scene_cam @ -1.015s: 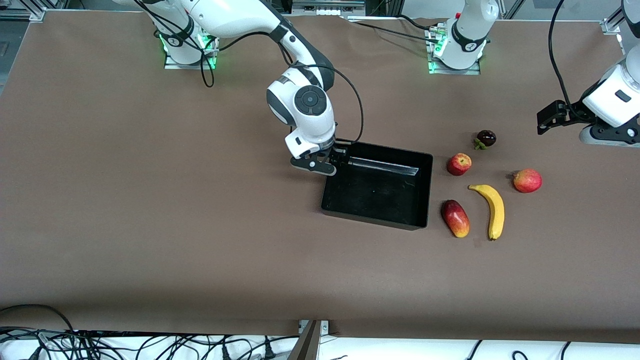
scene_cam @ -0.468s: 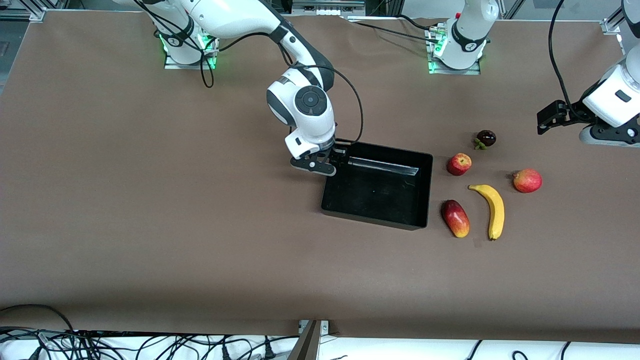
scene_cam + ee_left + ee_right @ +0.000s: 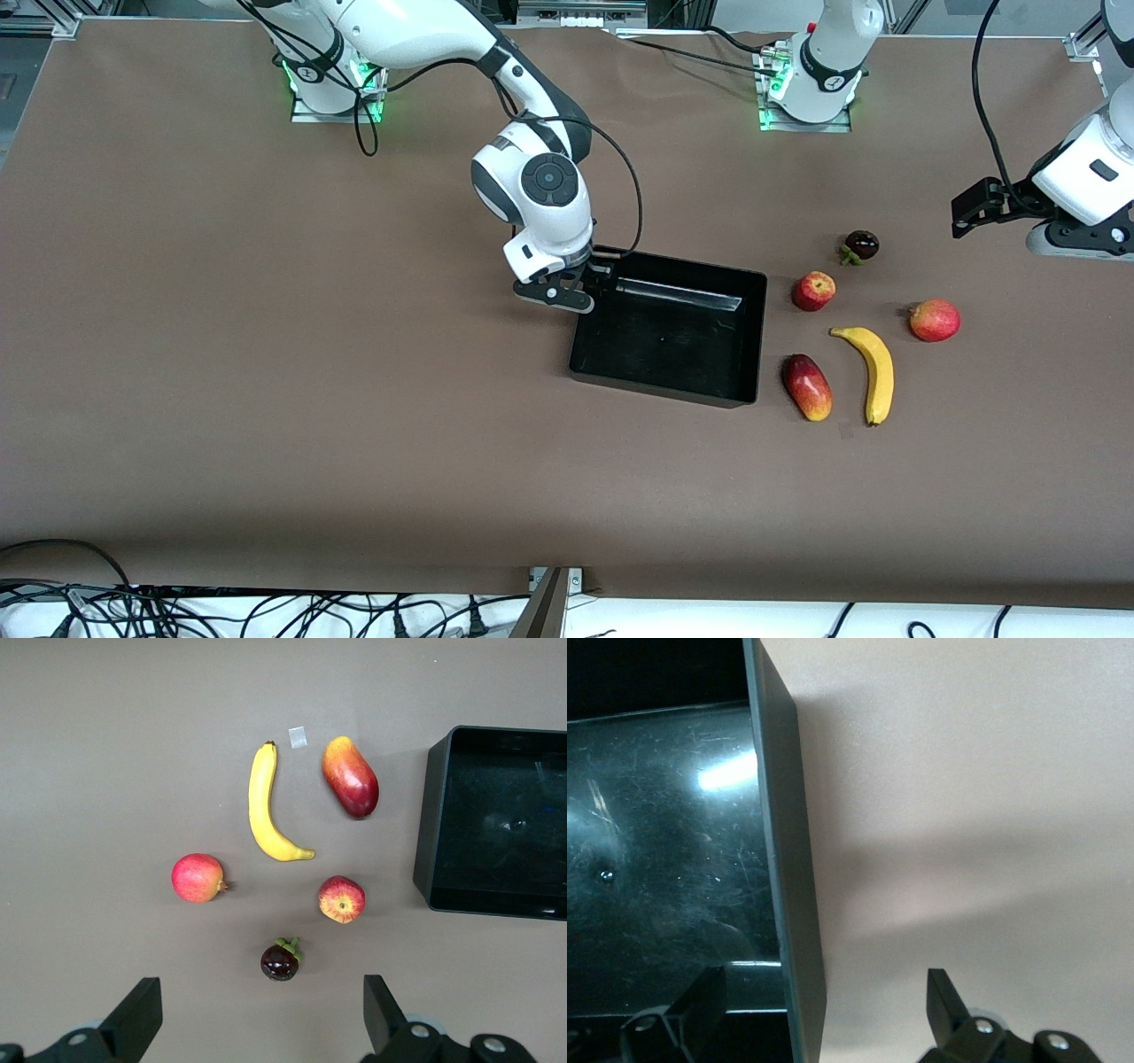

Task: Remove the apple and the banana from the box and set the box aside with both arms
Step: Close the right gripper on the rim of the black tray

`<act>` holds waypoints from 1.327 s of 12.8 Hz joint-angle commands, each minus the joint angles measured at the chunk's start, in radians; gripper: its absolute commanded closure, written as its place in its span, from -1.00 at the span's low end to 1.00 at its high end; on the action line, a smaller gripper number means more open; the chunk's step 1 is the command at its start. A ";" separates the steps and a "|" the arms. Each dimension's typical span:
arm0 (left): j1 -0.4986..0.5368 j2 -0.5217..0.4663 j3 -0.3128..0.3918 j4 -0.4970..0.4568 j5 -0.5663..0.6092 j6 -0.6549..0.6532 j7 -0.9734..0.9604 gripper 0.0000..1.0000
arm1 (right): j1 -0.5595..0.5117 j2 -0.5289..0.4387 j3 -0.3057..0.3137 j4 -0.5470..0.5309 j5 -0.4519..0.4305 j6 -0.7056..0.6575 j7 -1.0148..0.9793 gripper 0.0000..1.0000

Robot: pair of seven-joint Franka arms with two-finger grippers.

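The black box (image 3: 664,390) lies mid-table. My right gripper (image 3: 592,282) is low at the box corner toward the right arm's base, open, one finger inside and one outside the wall (image 3: 784,859); the right wrist view shows it (image 3: 826,992) not touching. The banana (image 3: 873,372) and the apple (image 3: 813,291) lie beside the box toward the left arm's end. My left gripper (image 3: 1072,239) waits high over that end, open and empty (image 3: 260,1010), looking down on the banana (image 3: 262,811), apple (image 3: 341,899) and box (image 3: 427,833).
A red-and-yellow mango (image 3: 807,387) lies between box and banana. A round red-orange fruit (image 3: 935,320) lies beside the banana toward the left arm's end. A dark mangosteen (image 3: 860,245) lies farther from the front camera than the apple. Bare brown table surrounds them.
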 commanded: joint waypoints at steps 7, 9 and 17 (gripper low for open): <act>-0.005 -0.012 0.003 -0.010 -0.019 -0.011 0.013 -1.00 | 0.004 0.062 -0.001 0.050 -0.029 0.001 0.014 -1.00; -0.005 -0.012 0.001 -0.010 -0.019 -0.011 0.013 -1.00 | 0.004 0.067 -0.001 0.050 -0.029 0.001 0.016 -1.00; -0.007 -0.012 0.001 -0.008 -0.019 -0.011 0.012 -1.00 | 0.007 0.068 -0.001 0.050 -0.029 0.001 0.014 -0.69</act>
